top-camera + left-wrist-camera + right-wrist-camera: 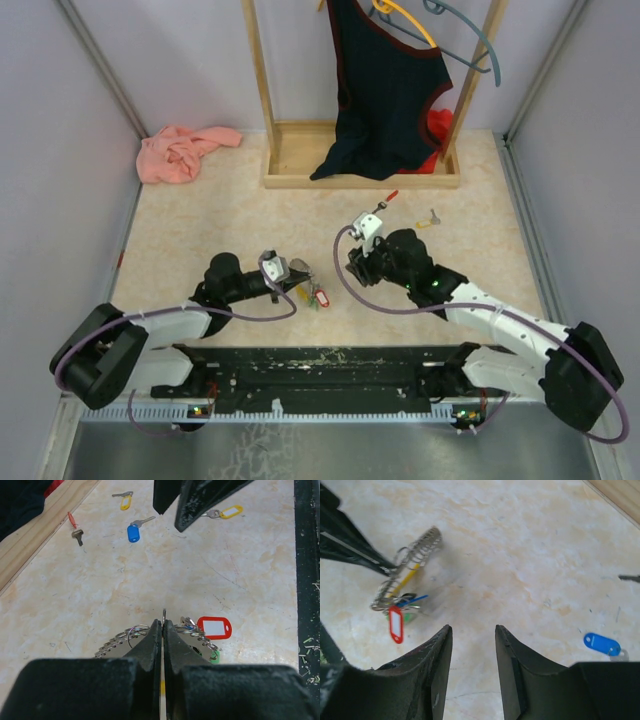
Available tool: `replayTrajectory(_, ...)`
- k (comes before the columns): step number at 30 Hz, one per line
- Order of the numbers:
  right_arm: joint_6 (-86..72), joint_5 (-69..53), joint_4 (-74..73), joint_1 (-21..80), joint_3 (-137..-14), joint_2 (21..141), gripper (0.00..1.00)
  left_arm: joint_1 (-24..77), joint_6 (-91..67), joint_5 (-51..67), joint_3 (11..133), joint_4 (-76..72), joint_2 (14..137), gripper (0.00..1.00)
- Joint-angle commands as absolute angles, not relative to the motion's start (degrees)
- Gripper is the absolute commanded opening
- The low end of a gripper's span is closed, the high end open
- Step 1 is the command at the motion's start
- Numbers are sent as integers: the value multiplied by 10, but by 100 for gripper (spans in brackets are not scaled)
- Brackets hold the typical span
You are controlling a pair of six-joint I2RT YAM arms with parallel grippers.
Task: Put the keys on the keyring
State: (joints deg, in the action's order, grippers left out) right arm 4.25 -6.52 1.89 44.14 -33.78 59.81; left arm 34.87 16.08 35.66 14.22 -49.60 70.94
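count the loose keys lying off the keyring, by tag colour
yellow keys: 2
blue key: 1
red key: 1
total: 4 loose, not counting those already on the keyring
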Motion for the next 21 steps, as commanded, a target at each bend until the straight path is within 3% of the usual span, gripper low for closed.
replayTrajectory(1,-7,-20,-53,394,-382,617,41,346,175,384,147,-499,713,1)
replayTrajectory(15,-67,10,-8,238,-404,751,41,338,163,357,170,-460,726,1)
replayTrajectory(21,-59,8,7,212,-438,795,34,335,162,362,183,-439,731,1)
